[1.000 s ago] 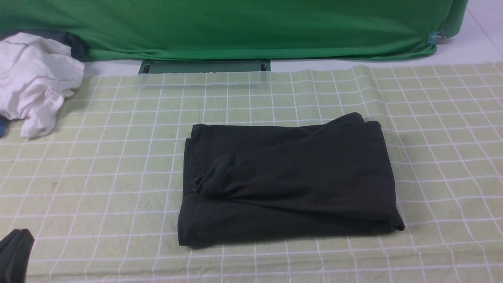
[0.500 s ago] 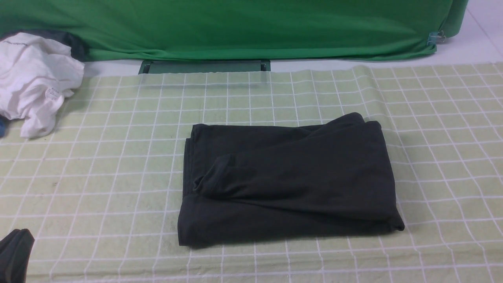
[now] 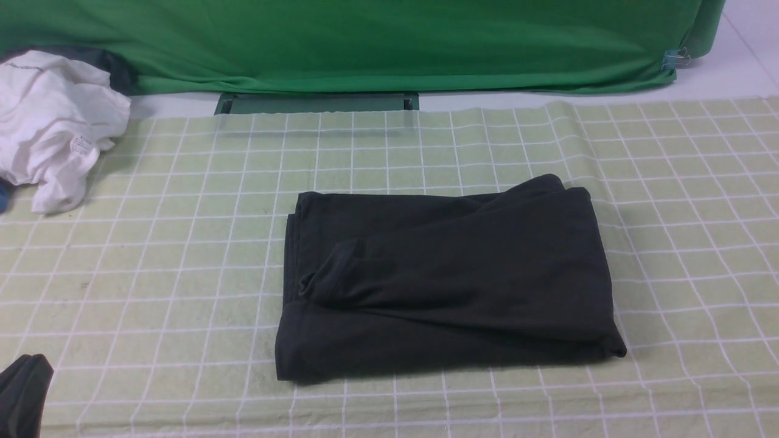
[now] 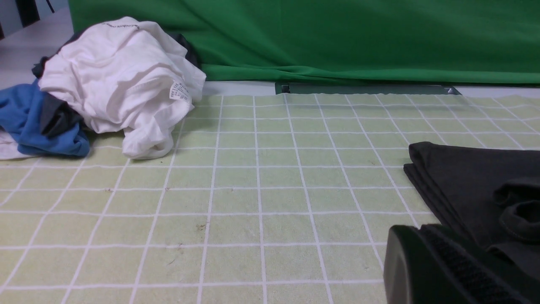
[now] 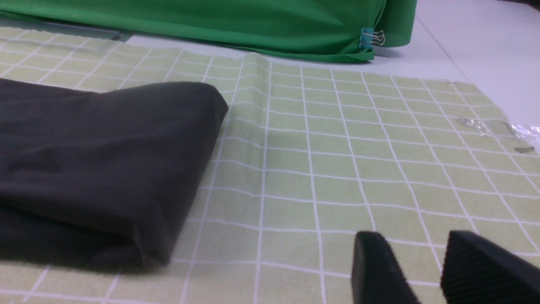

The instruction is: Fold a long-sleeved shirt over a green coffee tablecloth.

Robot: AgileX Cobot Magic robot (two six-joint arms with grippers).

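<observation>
The long-sleeved shirt (image 3: 444, 280) lies folded into a black rectangle in the middle of the green coffee tablecloth (image 3: 152, 274), one cuff bunched on its left part. My left gripper (image 3: 21, 395) hovers at the near left corner, apart from the shirt. The left wrist view shows that gripper (image 4: 422, 230) shut and empty, with the shirt's (image 4: 476, 185) layered edge just beyond it. The front view does not show my right gripper. In its wrist view the right gripper (image 5: 413, 240) stands open over bare tablecloth (image 5: 337, 147), to the side of the shirt's (image 5: 97, 152) folded end.
A crumpled white garment (image 3: 52, 121) lies at the far left, with a blue one (image 4: 38, 122) beside it. Plain deep green fabric (image 3: 365, 42) hangs along the back, held by a binder clip (image 3: 672, 59). A dark flat bar (image 3: 316, 103) lies at the cloth's far edge.
</observation>
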